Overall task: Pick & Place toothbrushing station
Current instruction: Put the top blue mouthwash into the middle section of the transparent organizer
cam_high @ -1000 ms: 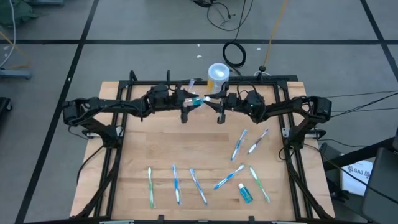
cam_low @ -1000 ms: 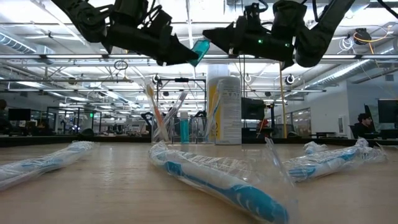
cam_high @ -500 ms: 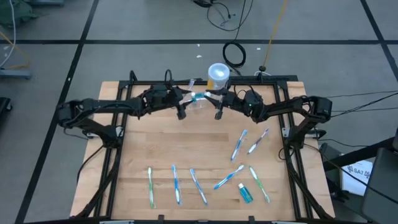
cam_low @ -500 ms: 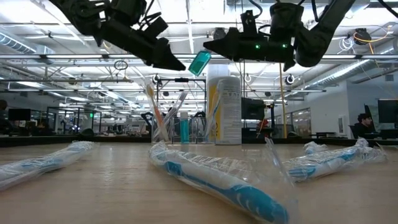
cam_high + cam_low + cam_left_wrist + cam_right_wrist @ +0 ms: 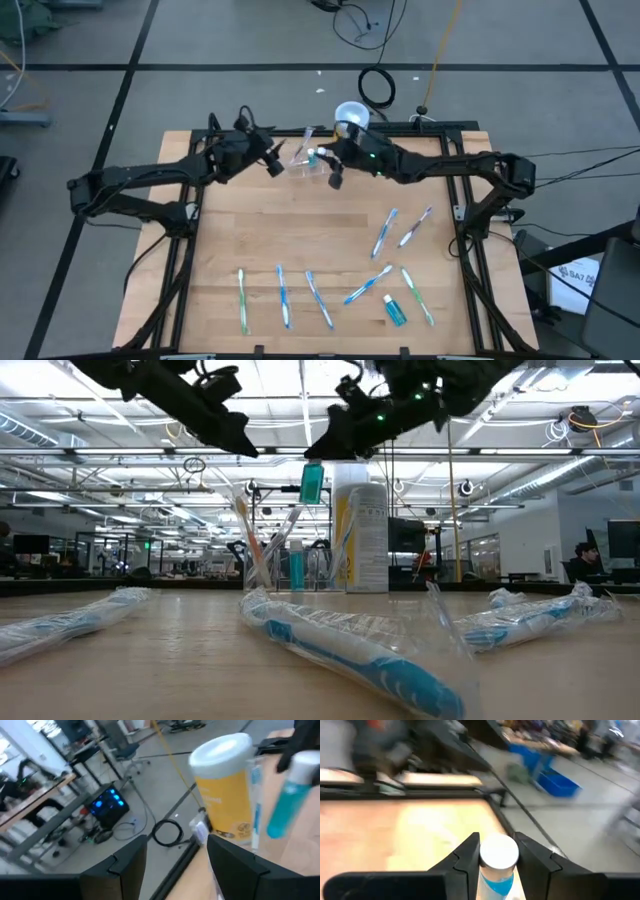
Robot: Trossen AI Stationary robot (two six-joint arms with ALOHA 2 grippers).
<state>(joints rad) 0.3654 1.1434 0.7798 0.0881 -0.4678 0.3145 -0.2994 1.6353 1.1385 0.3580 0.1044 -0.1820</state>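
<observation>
Now the right gripper (image 5: 318,457) is pinching a blue tube (image 5: 312,482) above the clear cup (image 5: 283,565). The left gripper (image 5: 238,442) is hanging open and empty nearby. The tube could be missing the cup, because it is dangling by its white cap (image 5: 498,852).

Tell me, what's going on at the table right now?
Right gripper shut on small teal tube, hanging above clear cup. Left gripper empty, jaws open, off beside the cup. Yellow container just behind; nothing blocking.

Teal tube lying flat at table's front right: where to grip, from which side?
Teal tube: probably mid-body, from straight above, jaws across its narrow width. It lies flat, and a wrapped toothbrush lies close beside it, so a sideways approach looks crowded.
</observation>
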